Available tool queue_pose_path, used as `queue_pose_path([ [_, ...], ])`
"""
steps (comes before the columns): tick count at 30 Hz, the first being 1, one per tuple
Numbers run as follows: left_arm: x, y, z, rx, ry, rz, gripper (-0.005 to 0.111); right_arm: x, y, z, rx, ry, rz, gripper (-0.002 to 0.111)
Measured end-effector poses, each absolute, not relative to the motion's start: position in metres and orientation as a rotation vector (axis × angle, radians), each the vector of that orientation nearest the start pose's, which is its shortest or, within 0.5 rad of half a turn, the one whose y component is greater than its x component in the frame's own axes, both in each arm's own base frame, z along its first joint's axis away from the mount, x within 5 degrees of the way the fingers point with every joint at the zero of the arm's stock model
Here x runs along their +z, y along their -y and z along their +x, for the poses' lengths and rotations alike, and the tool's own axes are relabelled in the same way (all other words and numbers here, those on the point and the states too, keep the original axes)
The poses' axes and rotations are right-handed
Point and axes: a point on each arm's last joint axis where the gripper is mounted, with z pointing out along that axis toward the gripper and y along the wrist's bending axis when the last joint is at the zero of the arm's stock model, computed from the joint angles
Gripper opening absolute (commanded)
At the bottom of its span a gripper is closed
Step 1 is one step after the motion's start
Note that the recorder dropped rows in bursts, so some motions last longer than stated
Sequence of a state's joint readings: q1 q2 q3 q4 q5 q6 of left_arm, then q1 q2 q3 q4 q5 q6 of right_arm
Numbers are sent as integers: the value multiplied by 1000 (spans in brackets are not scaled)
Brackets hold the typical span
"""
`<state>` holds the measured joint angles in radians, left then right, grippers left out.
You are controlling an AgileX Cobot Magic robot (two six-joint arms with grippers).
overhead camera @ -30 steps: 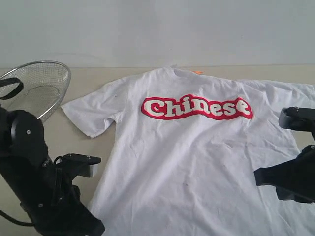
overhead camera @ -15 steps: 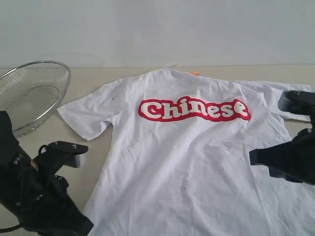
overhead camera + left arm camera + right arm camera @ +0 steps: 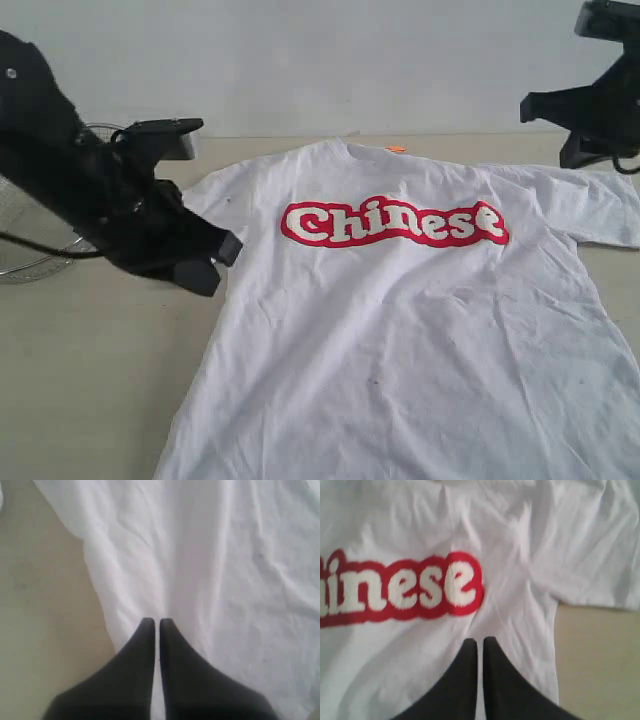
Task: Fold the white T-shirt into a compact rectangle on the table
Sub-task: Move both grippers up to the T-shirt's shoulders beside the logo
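Observation:
The white T-shirt [image 3: 400,320] lies spread flat and chest up on the table [image 3: 90,380], red lettering [image 3: 392,223] across the chest and an orange neck tag [image 3: 397,149] at the collar. My left arm [image 3: 120,200] hangs over the shirt's left sleeve and hides it. The left gripper [image 3: 156,622] is shut and empty, above the shirt's [image 3: 225,570] side edge. My right arm [image 3: 590,110] is raised at the far right, above the right sleeve. The right gripper [image 3: 480,641] is shut and empty over the cloth just below the lettering's [image 3: 420,587] end.
A wire mesh basket [image 3: 30,262] stands at the far left, mostly hidden behind the left arm. A pale wall [image 3: 350,60] runs along the table's far edge. Bare tabletop [image 3: 45,605] lies left of the shirt.
Both arms have lifted from the near corners and swung toward the far side, the left one now over the left sleeve. The shirt slid slightly left early on, then stayed put.

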<state>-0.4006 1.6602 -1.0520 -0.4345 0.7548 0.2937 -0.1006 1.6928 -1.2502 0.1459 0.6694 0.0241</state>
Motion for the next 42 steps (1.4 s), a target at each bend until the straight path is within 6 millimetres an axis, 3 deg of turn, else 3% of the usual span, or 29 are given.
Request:
queue_pose_path([
  [2, 206, 156, 308, -508, -2763, 588, 4, 251, 33, 394, 130, -2561, 249, 0],
  [4, 188, 164, 335, -502, -2785, 590, 4, 238, 36, 432, 155, -2548, 249, 0],
  [7, 162, 175, 370, -499, -2802, 611, 4, 193, 38, 473, 190, -2625, 256, 0],
  [9, 148, 182, 387, -505, -2821, 640, 4, 167, 38, 487, 222, -2674, 252, 0],
  [12, 141, 187, 402, -515, -2823, 656, 4, 137, 37, 492, 241, -2723, 260, 0],
  [15, 133, 187, 403, -497, -2852, 692, 4, 119, 37, 492, 248, -2764, 254, 0],
  [32, 126, 185, 398, -484, -2922, 750, 4, 118, 30, 483, 343, -2883, 162, 0],
  [38, 126, 185, 398, -484, -2924, 751, 4, 123, 31, 486, 325, -2839, 160, 0],
  [42, 126, 185, 398, -483, -2926, 754, 4, 139, 33, 491, 297, -2746, 180, 0],
])
